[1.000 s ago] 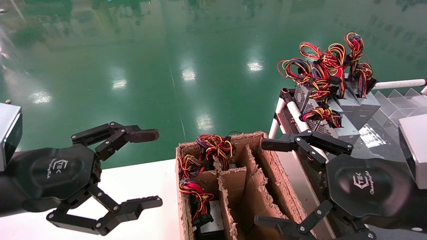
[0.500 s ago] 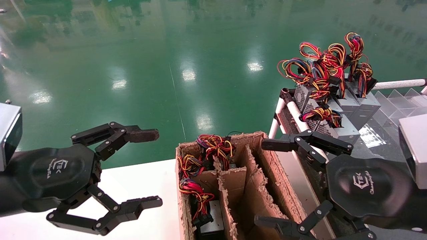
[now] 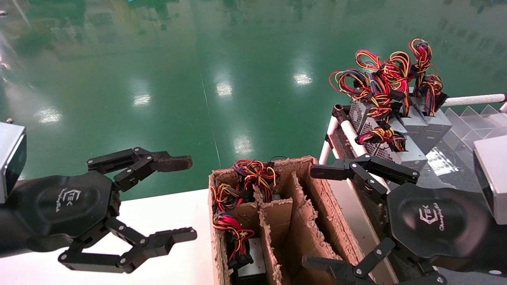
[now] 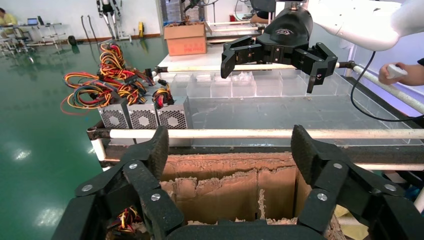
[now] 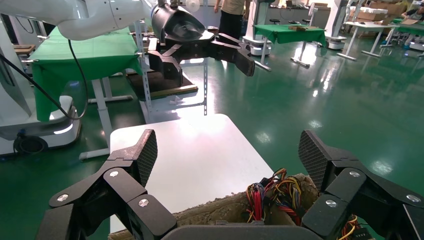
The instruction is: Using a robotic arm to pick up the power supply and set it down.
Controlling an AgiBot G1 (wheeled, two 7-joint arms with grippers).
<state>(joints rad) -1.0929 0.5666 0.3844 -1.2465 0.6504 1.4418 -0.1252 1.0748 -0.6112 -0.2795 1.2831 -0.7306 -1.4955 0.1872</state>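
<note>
Several grey power supplies (image 3: 400, 130) with red, yellow and black wire bundles stand at the back of the rack on the right; their vent faces (image 4: 145, 117) also show in the left wrist view. More power supplies (image 3: 251, 261) sit in the left slots of a cardboard box, wires (image 5: 280, 195) sticking up. My right gripper (image 3: 311, 217) (image 5: 228, 152), all black, hangs open over the box's right side, holding nothing. My left gripper (image 3: 188, 198) (image 4: 231, 150), with a brownish fingertip pad, is open and empty over the white table, left of the box.
The torn cardboard box (image 3: 313, 233) has divider walls and stands between the white table (image 3: 166, 213) and the rack's white tube rail (image 3: 356, 142). Clear plastic dividers (image 3: 467, 118) lie on the rack behind the right arm. Green floor lies beyond.
My left gripper has started closing slightly, staying in place. The right gripper and the power supplies have not moved.
</note>
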